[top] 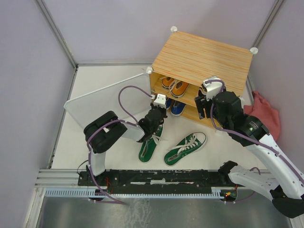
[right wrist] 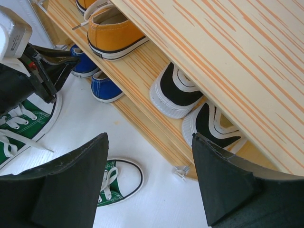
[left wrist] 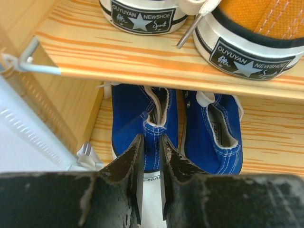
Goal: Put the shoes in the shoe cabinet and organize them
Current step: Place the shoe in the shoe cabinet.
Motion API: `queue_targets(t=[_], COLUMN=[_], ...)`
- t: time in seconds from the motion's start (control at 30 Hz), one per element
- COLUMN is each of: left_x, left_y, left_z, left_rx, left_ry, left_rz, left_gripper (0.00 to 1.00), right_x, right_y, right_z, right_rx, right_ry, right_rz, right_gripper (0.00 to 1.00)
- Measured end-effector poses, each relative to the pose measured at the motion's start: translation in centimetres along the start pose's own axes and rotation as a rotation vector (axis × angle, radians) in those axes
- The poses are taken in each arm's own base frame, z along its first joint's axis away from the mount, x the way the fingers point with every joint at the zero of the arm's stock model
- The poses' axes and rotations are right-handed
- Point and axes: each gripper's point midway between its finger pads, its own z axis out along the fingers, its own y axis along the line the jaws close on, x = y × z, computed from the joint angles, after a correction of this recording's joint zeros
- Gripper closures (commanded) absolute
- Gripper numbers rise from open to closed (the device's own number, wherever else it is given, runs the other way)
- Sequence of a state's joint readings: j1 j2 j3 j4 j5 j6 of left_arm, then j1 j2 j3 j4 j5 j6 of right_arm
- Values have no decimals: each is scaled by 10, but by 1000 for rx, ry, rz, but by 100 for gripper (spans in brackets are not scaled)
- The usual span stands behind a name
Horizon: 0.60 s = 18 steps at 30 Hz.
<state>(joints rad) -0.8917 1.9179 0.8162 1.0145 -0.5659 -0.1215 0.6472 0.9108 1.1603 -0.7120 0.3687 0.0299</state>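
Top external: left arm [top: 132, 131] toward cabinet [top: 204, 57]

Pale lilac walls [top: 118, 28] closed in a white table [top: 213, 152] behind and at both sides, grey posts [top: 57, 33] at its far corners. A pink cloth [top: 266, 114] lay at its right edge, a metal rail [top: 61, 178] along its near edge.

The left arm [top: 107, 135] and right arm [top: 251, 128] pair black joint housings with white link shells. A purple cable [top: 121, 97] loops along each to a white camera block [top: 160, 99] at the wrist. The left end effector [left wrist: 151, 142] has black wedge fingers [left wrist: 126, 164] scuffed pale at the edges; the right end effector [right wrist: 149, 137] looks cleaner. A black base rail [top: 156, 176] lies at 6 o'clock.
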Motion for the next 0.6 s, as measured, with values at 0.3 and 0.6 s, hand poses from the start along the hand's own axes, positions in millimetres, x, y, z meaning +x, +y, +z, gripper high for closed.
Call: queue_targets(t=[0.3,0.6], left_x=[1,14], left_y=[7,24], left_z=[21,20], left_rx=[-4,-39], left_ry=[9,41], left_rz=[1,17], left_gripper=[74,29], right_x=[3,5], right_y=[0,0], right_z=[1,1], right_rx=[3,3], right_ry=[8,10], right_rz=[-3,-4], right_gripper=[21,21])
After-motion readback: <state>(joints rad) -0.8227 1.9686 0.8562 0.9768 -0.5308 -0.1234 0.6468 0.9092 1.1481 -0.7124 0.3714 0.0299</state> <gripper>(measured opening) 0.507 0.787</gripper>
